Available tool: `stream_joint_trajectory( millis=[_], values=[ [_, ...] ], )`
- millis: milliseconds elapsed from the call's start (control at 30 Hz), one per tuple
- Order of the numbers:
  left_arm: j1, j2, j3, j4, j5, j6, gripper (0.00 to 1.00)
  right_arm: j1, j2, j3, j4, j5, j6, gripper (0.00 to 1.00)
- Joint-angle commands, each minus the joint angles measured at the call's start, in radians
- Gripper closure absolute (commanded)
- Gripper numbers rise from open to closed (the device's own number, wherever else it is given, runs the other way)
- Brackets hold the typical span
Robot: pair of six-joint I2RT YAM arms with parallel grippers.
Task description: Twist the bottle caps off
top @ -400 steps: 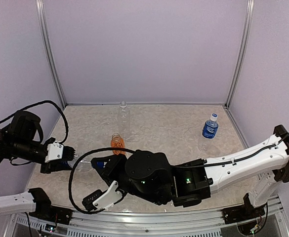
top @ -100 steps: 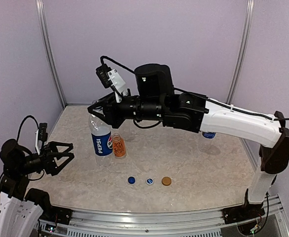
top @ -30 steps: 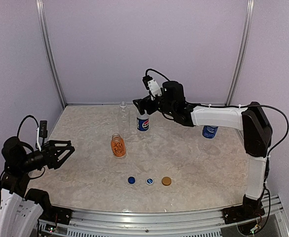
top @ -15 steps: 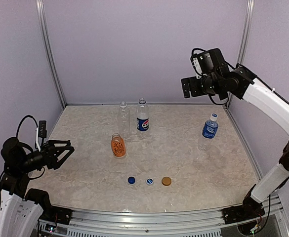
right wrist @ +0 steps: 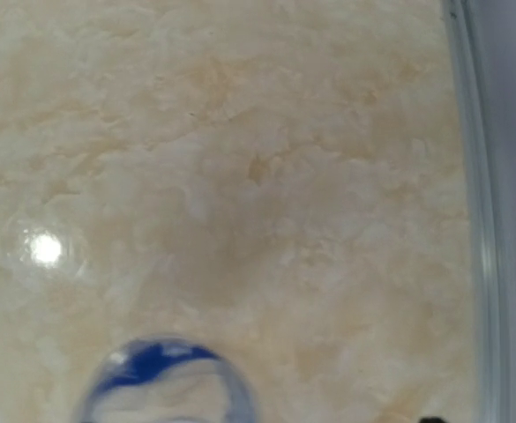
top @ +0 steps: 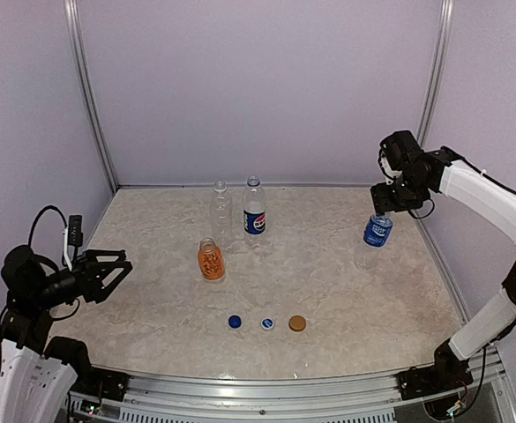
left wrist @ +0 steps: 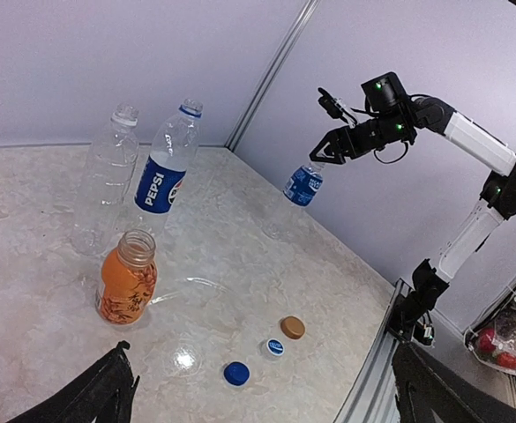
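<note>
Last bottle: the bright-blue-label bottle (top: 376,233) stands upright at the far right of the counter (top: 328,282), well apart from the rest.
Right pincer: the right pincer (top: 383,203) hangs just over that bottle's top. It is open, but whether it is closing, and any hold on the cap, cannot be told.
Just changed: half a second ago this arm was high by the back-right post, and a second ago it was at the Pepsi bottle (top: 255,211).
Other bottles: the Pepsi bottle now stands free at the back beside the clear unlabelled bottle (top: 220,211), with the orange bottle (top: 210,261) nearer.
Loose caps: three caps (top: 267,323) lie in a row up front.
Left pincer: the left pincer (top: 115,270) is spread wide and empty.
Meaning: likely three bottles are done and the fourth is starting.
</note>
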Motion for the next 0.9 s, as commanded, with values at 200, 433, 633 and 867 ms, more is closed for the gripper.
stream_joint_trajectory(
  millis=[200, 433, 633, 867],
  values=[
    [0.003, -0.021, -0.004, -0.015, -0.010, 0.009, 0.01, -0.046, -0.041, -0.085, 0.126, -0.170, 0.012, 0.50],
    [0.001, -0.029, -0.004, -0.014, -0.009, 0.008, 0.01, -0.053, -0.048, -0.099, 0.143, -0.184, 0.022, 0.75],
    [0.000, -0.033, -0.003, -0.013, -0.011, 0.011, 0.01, -0.054, -0.076, -0.087, 0.117, -0.253, 0.038, 1.00],
    [-0.018, -0.015, 0.057, -0.075, -0.093, 0.075, 0.07, 0.100, -0.199, 0.088, 0.078, -0.368, 0.084, 1.00]
  ],
)
